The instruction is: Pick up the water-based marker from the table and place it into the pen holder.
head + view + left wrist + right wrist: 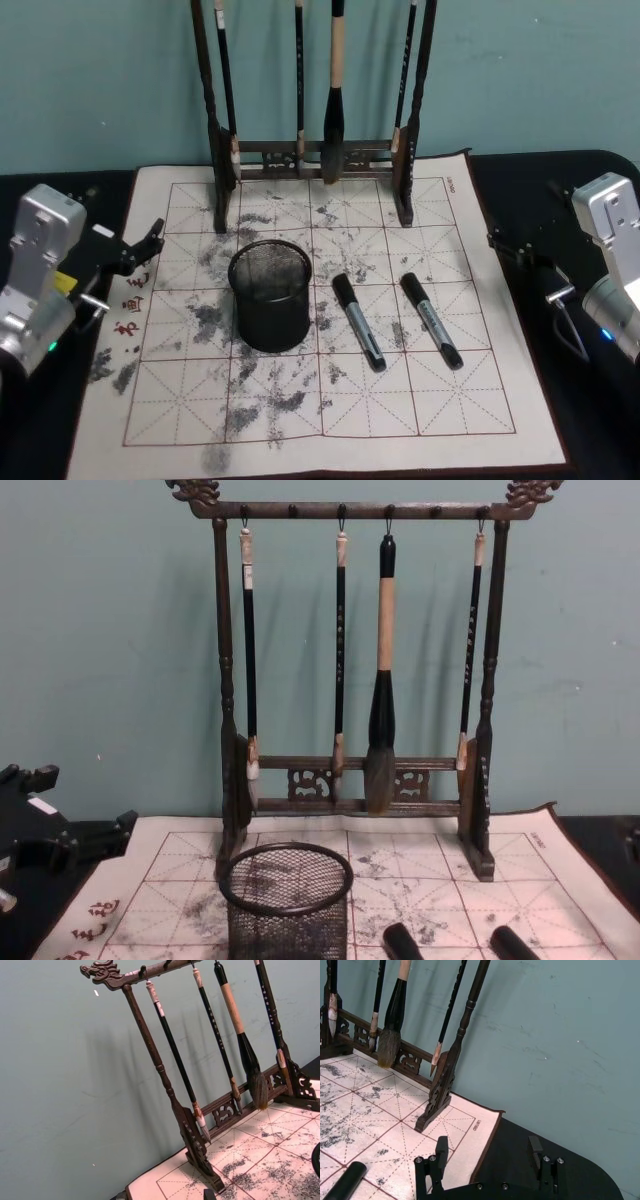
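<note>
Look low and right of centre in the head view for the water-based marker: flat on the calligraphy mat of the desk, slanted, cap end toward the far side, with a second marker near it on the right, apart and roughly parallel. Hard to tell apart, so easy to seize the wrong one, or to nudge the neighbour while closing on the first. Round barrels too: likely to roll away if pinched off-centre. Just left of the pair, note the pen holder, upright and seemingly empty; light mesh, probably shoved or tipped by a low sideways swing or by a marker dropped against its rim. Level with it, at the left edge, find the left tool, spread open and holding nothing. At the right edge, see the right tool, fingers parted wide with nothing between, hanging over the mat's border. Farthest back, across the top of the frame, mind the brush rack and its hanging brushes: liable to be clipped by a high, overlong carry.
</note>
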